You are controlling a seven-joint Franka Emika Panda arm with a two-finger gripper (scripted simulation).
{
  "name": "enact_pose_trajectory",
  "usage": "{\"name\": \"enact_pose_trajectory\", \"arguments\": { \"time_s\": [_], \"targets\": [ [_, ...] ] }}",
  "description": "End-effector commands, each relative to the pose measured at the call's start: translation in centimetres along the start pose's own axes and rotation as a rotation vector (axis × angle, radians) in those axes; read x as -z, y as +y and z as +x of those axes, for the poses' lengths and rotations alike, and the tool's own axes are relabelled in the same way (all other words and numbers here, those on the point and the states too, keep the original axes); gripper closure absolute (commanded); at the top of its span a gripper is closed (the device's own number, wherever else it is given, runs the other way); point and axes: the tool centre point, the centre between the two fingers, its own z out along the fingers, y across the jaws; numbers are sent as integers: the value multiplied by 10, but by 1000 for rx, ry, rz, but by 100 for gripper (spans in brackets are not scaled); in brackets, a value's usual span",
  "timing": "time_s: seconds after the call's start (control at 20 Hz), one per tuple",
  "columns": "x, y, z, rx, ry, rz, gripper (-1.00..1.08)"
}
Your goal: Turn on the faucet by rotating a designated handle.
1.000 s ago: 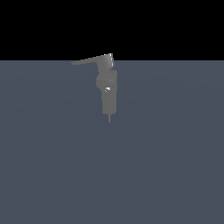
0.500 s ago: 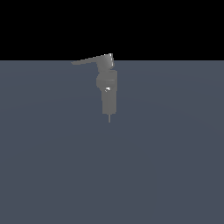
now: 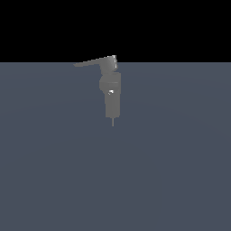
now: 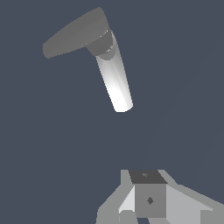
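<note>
The small grey blocky faucet (image 3: 110, 92) stands far back on the dark worktop (image 3: 171, 171); its thin flat grey handle (image 3: 94, 62) juts toward the exterior view's left, untouched; the pincer (image 4: 146, 210) sits well short, opening impossible to tell; rotation not begun.

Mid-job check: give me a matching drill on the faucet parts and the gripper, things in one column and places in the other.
1 handle
2 white spot
3 thin pin
4 gripper

A on the middle of the faucet body
B apart from the faucet, touching nothing
C sticks out from the top block toward the exterior view's left
D at the faucet's lower end

Pairs: 1-C, 2-A, 3-D, 4-B
</note>
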Motion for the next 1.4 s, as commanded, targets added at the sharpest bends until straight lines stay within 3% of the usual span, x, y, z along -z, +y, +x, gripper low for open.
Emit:
{"name": "enact_pose_trajectory", "arguments": {
  "time_s": [0.0,0.65,1.35],
  "targets": [
    [-1,-8,16,-67,-15,11,108],
    [-26,-52,97,-416,-82,26,108],
    [-81,-101,176,-789,-114,-18,108]
  ]
}}
